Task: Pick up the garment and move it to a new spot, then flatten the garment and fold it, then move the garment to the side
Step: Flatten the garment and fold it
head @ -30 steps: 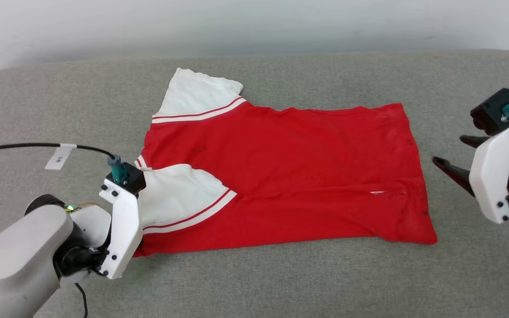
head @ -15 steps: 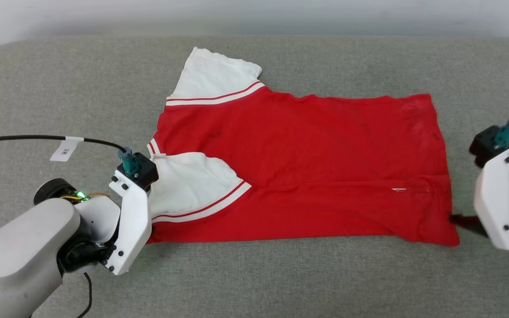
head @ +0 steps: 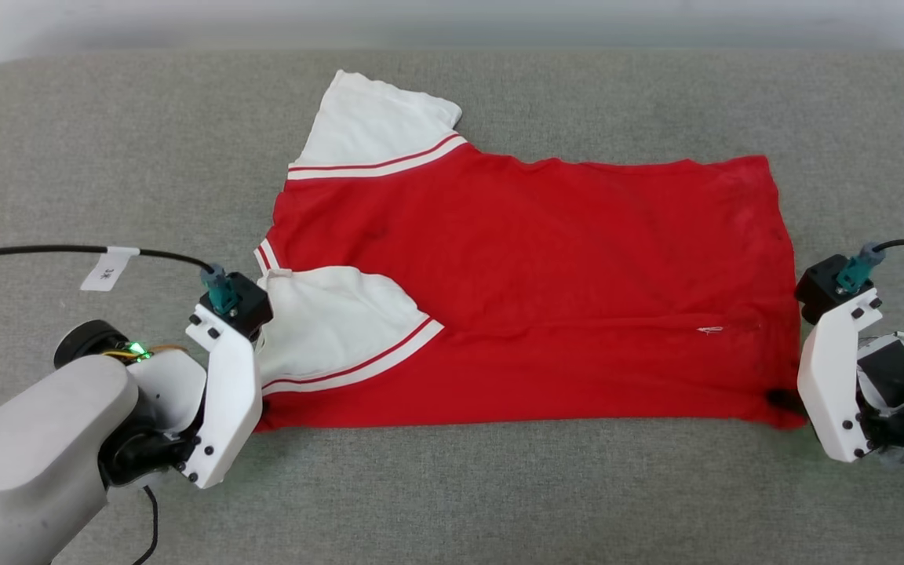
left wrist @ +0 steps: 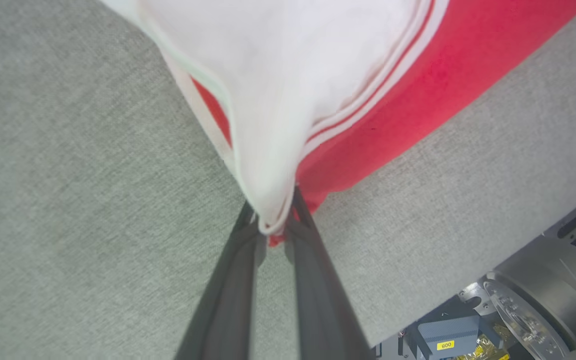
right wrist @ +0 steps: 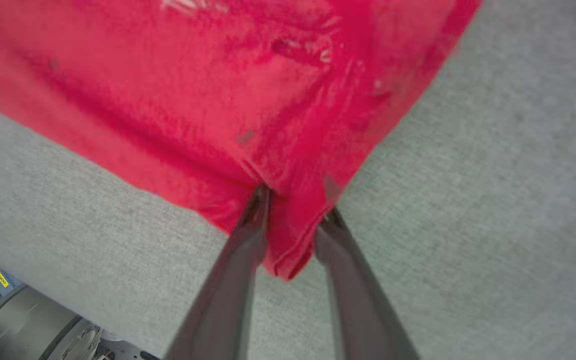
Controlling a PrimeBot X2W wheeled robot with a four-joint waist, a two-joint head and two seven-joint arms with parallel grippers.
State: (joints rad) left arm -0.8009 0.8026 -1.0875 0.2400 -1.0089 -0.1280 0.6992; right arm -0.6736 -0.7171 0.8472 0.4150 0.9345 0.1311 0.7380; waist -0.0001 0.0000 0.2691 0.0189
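Observation:
The garment [head: 538, 275], red with white sleeves and striped trim, lies spread flat on the grey cushioned surface [head: 460, 486], folded lengthwise with one sleeve [head: 334, 329] laid over the body. My left gripper [left wrist: 273, 227] is shut on its near left corner, pinching the white sleeve edge and the red hem together. At the near right corner [head: 781, 408] my right gripper [right wrist: 295, 205] has one dark finger on each side of the red cloth [right wrist: 193, 75], which bunches between them. Both white wrist housings mostly hide the fingers in the head view.
The grey surface's front edge runs close below both grippers, with robot base hardware [left wrist: 528, 305] beyond it. A black cable with a white tag [head: 107, 271] trails left from the left wrist. Bare grey fabric surrounds the garment on all sides.
My right gripper has come down and in from the far right to the garment's near right corner, and its wide-open fingers have narrowed onto the cloth. The head camera shifted. The left grip is unchanged.

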